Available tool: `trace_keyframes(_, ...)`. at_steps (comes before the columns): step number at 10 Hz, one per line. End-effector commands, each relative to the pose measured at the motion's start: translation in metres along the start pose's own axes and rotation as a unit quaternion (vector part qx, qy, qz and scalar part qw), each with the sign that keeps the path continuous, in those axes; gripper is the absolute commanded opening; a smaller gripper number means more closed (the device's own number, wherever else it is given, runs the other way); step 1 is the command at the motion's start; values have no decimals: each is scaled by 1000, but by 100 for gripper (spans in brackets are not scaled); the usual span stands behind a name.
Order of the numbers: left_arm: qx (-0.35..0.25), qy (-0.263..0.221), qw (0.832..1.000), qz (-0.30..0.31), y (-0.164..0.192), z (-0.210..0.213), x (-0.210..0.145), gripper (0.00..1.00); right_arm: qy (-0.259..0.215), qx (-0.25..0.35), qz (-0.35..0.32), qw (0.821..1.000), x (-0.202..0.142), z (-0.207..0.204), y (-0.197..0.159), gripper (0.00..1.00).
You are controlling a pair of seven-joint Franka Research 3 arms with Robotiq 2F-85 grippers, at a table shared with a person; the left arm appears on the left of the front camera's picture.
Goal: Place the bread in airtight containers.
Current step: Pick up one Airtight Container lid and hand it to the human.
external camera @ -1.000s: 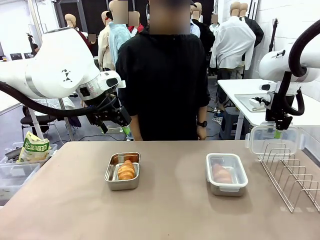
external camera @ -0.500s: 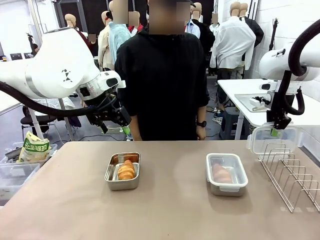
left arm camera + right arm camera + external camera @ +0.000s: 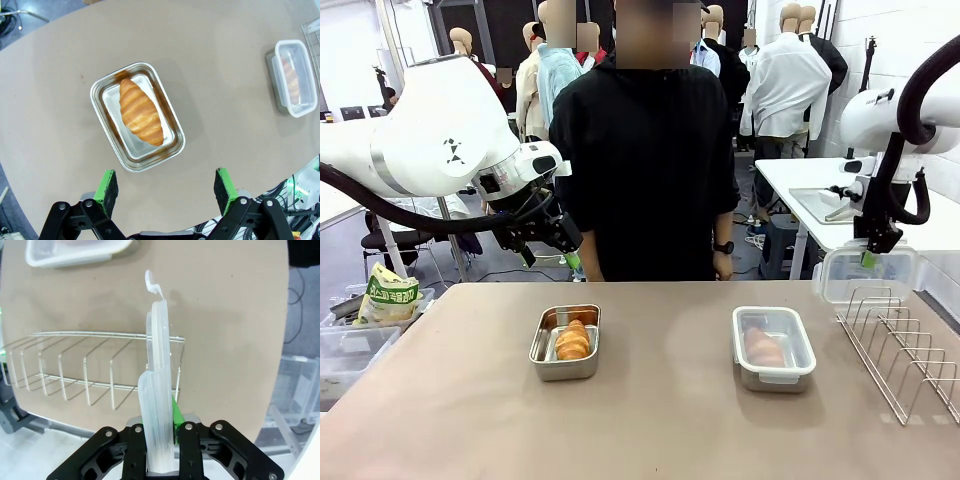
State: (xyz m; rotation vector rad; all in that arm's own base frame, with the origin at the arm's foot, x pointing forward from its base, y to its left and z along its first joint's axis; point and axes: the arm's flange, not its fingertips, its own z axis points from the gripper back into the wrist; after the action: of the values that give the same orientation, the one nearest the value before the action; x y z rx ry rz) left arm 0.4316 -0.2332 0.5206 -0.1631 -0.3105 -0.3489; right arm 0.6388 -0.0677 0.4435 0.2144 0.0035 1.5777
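Observation:
An open steel tin [image 3: 565, 343] left of the table's middle holds one golden croissant [image 3: 573, 340]; in the left wrist view the tin [image 3: 169, 150] and croissant [image 3: 141, 111] lie straight below. My left gripper [image 3: 568, 258] hangs open above the far edge, its green pads [image 3: 107, 185] wide apart. A second tin [image 3: 773, 347] to the right wears a clear lid, with bread showing through. My right gripper [image 3: 868, 258] is shut on another clear lid [image 3: 868, 277], held upright above the wire rack [image 3: 905, 350]. That lid [image 3: 159, 390] stands edge-on between the jaws.
A person in black stands at the far edge, arms down. A snack bag [image 3: 388, 295] and clear bins [image 3: 350, 350] sit off the table's left end. The wire rack [image 3: 95, 367] fills the right end. Bare tabletop [image 3: 660, 420] runs along the front.
My right gripper has shut on the clear lid and raised it slightly over the rack. The left arm and both tins have stayed put.

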Motion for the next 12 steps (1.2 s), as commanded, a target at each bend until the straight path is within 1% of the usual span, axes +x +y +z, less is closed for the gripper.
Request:
trace_keyframes(1,1,-1,1000,1,1,1,-1,100,-31,-8,-20,999,6,41,24,0)
trace_keyframes(3,1,-1,1000,1,1,1,-1,100,-41,-36,-18,998,8,81,45,0)
trace_keyframes(4,1,-1,1000,1,1,1,-1,100,-36,-49,-15,998,10,101,53,0)
trace_keyframes(5,1,-1,1000,1,1,1,-1,100,-48,-58,8,997,15,121,61,0)
trace_keyframes(6,1,-1,1000,1,1,1,-1,100,-52,-94,44,993,28,136,60,0)
trace_keyframes(7,1,-1,1000,1,1,1,-1,100,-52,-123,105,985,51,144,57,0)
trace_keyframes(8,1,-1,1000,1,1,1,-1,100,-33,-160,145,976,73,152,53,0)
trace_keyframes(9,1,-1,1000,1,1,1,-1,100,-33,-224,183,957,94,167,50,0)
trace_keyframes(11,1,-1,1000,1,1,1,-1,100,-49,-288,250,923,128,191,49,0)
trace_keyframes(12,1,-1,1000,1,1,1,-1,100,-48,-306,269,912,141,203,54,0)
